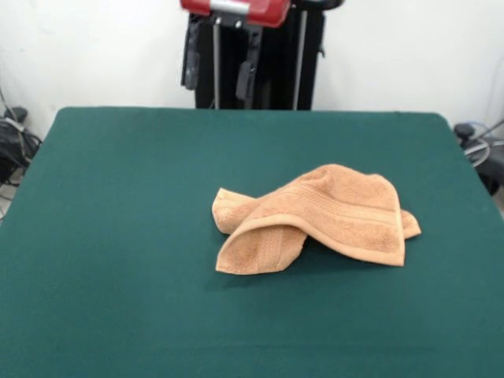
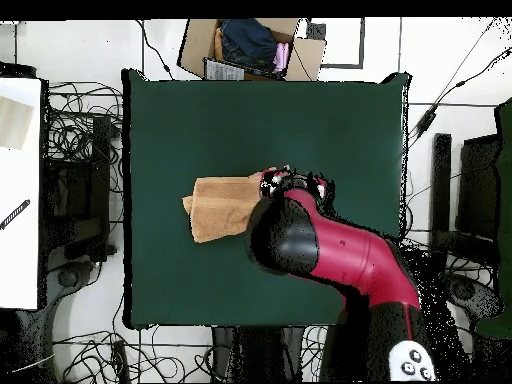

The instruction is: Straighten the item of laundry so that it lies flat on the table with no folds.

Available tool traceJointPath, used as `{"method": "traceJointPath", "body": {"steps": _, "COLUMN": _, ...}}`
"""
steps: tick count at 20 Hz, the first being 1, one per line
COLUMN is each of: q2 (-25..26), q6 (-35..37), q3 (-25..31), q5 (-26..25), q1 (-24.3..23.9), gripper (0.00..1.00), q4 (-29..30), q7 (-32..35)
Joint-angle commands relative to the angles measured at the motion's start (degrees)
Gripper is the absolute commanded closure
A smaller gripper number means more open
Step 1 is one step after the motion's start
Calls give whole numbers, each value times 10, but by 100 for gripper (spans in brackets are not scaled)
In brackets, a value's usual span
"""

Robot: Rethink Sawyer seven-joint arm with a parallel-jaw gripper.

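Note:
The light orange-tan towel (image 1: pixel 315 214) lies crumpled a little right of the middle of the dark green table (image 1: pixel 118 236). It is folded over itself, one ribbed border band runs across the top layer, and a corner is tucked under at its left front. No tag shows. In the overhead view the towel (image 2: pixel 220 208) lies left of centre, and the red and black arm (image 2: pixel 330 250) reaches from the bottom so that its end covers the towel's right edge. The gripper shows at the arm's end. In the front view only a red part of the arm (image 1: pixel 236 9) and the gripper's two dark fingers show, high at the top edge.
The black pedestal (image 1: pixel 260 59) stands behind the table's far edge. In the overhead view an open cardboard box of clothes (image 2: pixel 250 45) sits past the table's top edge, a white surface (image 2: pixel 20 190) stands at the left, and cables lie all around the table (image 2: pixel 330 110).

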Motion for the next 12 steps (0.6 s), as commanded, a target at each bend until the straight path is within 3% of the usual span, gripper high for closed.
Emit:
{"method": "traceJointPath", "body": {"steps": 1, "q2": 51, "q6": 270, "q3": 47, "q5": 25, "q1": -16, "gripper": 0, "q4": -7, "q7": 23}}
{"method": "traceJointPath", "body": {"steps": 7, "q2": 55, "q6": 366, "q3": 75, "q5": 43, "q1": -35, "gripper": 0, "q4": -4, "q7": 7}}
{"method": "traceJointPath", "body": {"steps": 12, "q2": 39, "q6": 405, "q3": 65, "q5": 39, "q1": -26, "gripper": 0, "q4": 4, "q7": 20}}
